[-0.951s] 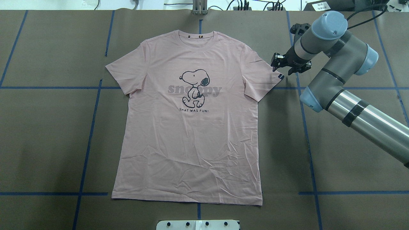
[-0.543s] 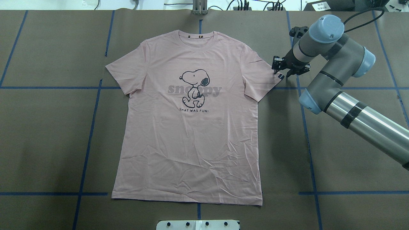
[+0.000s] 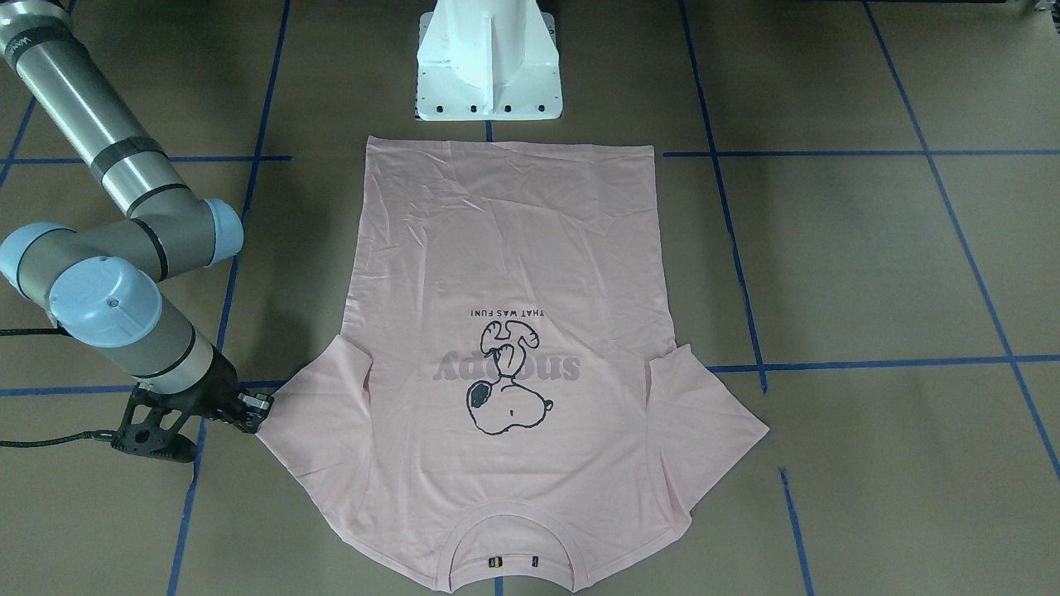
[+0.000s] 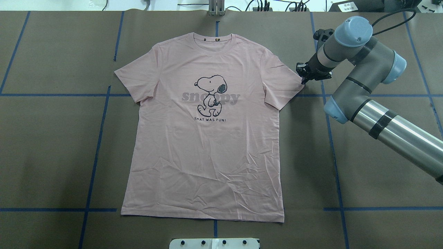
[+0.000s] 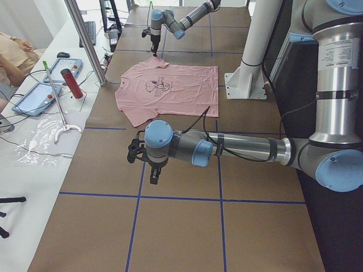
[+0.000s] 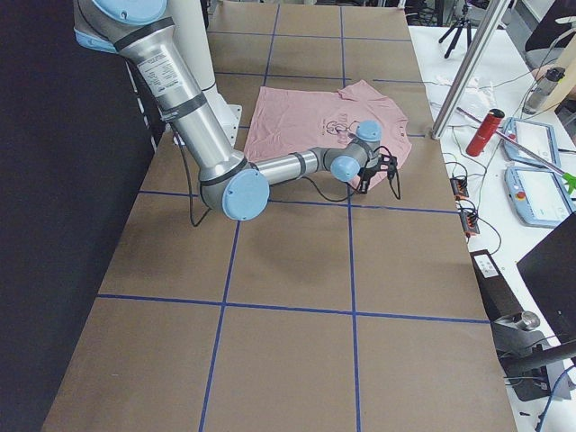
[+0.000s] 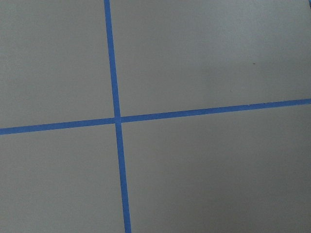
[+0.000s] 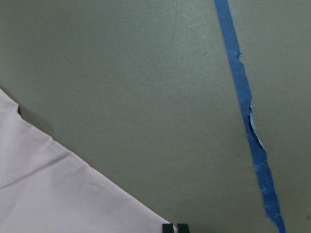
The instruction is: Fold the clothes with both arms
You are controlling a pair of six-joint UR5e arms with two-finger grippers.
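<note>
**Q:** Fig. note: where did the T-shirt [image 4: 207, 152] lie w.r.t. your jaws?

**A:** Flat on the table [image 4: 380, 155], print up, at 9 o'clock of your right gripper [image 4: 305, 79]. Its jaws were pinched together on the sleeve [image 4: 285, 77] tip. Left gripper [image 5: 153, 173] hung well apart over bare table. Open or closed, can't tell.

**Q:** Orientation?

**A:** Long axis ran 12–6: collar [image 4: 216, 43] at 12, hem [image 4: 202, 216] at 6. Right gripper was nearer. Judged: next pull would need to run twd. 9.

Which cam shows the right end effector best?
Overhead exterior: the right end effector sits at the sleeve corner, unobstructed. Front-facing shows it too, at the sleeve edge. Right wrist catches only the fingertips. Side views show it small; left wrist shows nothing.
</note>
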